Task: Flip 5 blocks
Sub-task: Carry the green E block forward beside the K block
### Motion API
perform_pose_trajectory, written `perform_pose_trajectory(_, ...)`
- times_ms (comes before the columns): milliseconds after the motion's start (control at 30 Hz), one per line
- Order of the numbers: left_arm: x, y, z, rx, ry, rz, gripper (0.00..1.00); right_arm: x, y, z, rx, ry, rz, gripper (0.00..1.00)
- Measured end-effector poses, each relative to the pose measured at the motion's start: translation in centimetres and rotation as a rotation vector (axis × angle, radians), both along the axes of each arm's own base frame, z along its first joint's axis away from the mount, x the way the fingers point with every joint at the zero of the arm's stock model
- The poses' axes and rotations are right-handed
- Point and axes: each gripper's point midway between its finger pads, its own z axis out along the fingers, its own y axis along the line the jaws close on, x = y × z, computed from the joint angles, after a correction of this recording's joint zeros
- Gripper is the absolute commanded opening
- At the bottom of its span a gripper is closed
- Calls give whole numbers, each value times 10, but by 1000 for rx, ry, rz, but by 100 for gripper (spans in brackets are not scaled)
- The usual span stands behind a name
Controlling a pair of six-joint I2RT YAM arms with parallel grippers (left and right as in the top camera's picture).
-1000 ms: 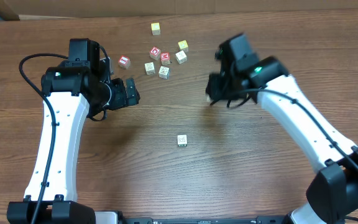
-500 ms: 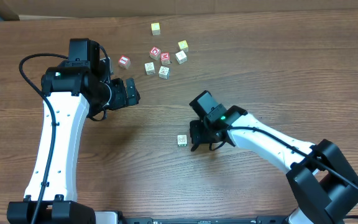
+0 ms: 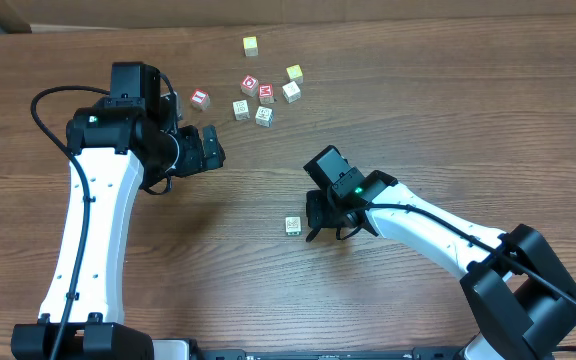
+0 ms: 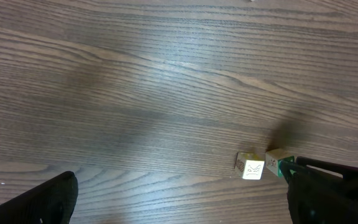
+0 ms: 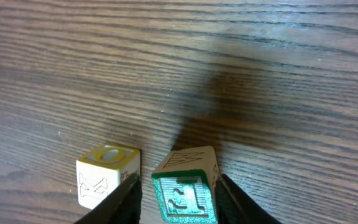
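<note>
My right hand sits low at centre frame, fingers narrow either side of the green block; whether they pinch it I cannot tell. The yellowish block lies just left. My left hand, wide open, hangs well apart.

Right gripper, earlier well away from the yellowish block, now sits just beside it. Green-faced block now stands next to the yellowish block, between that gripper's jaws.
</note>
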Motion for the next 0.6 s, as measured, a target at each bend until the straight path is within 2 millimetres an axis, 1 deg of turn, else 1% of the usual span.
perform_pose_trajectory(67,0,0,0,0,0,0,100,-1,0,0,0,3,0,47)
perform_pose_trajectory(133,0,0,0,0,0,0,100,-1,0,0,2,3,0,49)
perform_pose_trajectory(267,0,0,0,0,0,0,100,4,2,2,15,-11,-2,49)
perform_pose_trajectory(367,0,0,0,0,0,0,100,3,-6,2,-1,17,-19,49)
perform_pose_trajectory(467,0,0,0,0,0,0,100,10,-15,5,-8,26,-46,48)
perform_pose_trajectory(533,0,0,0,0,0,0,100,16,-22,9,-8,25,-72,42)
perform_pose_trajectory(567,0,0,0,0,0,0,99,19,-27,9,-11,30,-86,35)
perform_pose_trajectory(600,0,0,0,0,0,0,100,20,-33,9,-18,37,-97,22)
